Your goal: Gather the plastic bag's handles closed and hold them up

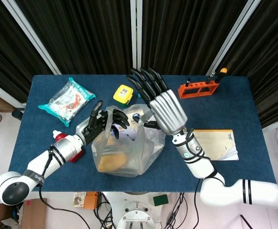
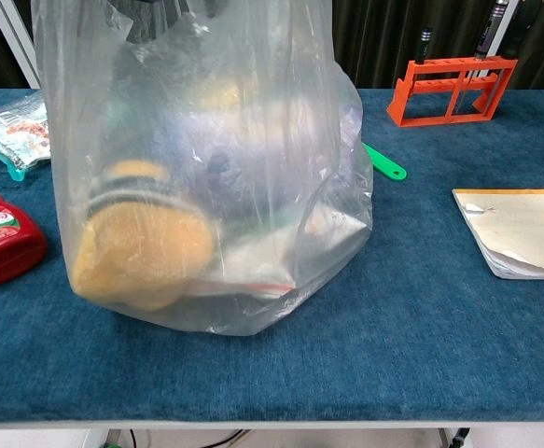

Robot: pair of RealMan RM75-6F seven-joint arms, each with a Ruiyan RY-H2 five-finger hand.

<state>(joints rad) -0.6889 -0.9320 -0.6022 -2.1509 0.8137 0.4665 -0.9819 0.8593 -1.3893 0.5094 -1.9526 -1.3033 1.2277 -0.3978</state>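
Observation:
The clear plastic bag (image 1: 127, 150) stands upright mid-table, holding a yellow plush item and packets; in the chest view the plastic bag (image 2: 206, 187) fills the left half. My left hand (image 1: 99, 125) grips the bag's left rim and handle, fingers curled over the plastic. My right hand (image 1: 161, 104) hovers above the bag's right side with fingers spread and straight, its thumb hooked through the bag's right handle, its palm over the mouth's far right edge. The right handle is looped over that hand's thumb. Neither hand shows clearly in the chest view.
A snack packet (image 1: 66, 99) lies at the back left and a yellow box (image 1: 125, 93) behind the bag. An orange rack (image 1: 198, 89) stands back right, a notebook (image 1: 216, 144) lies right. A red bottle (image 2: 6, 245) and a green clapper handle (image 2: 383, 161) flank the bag.

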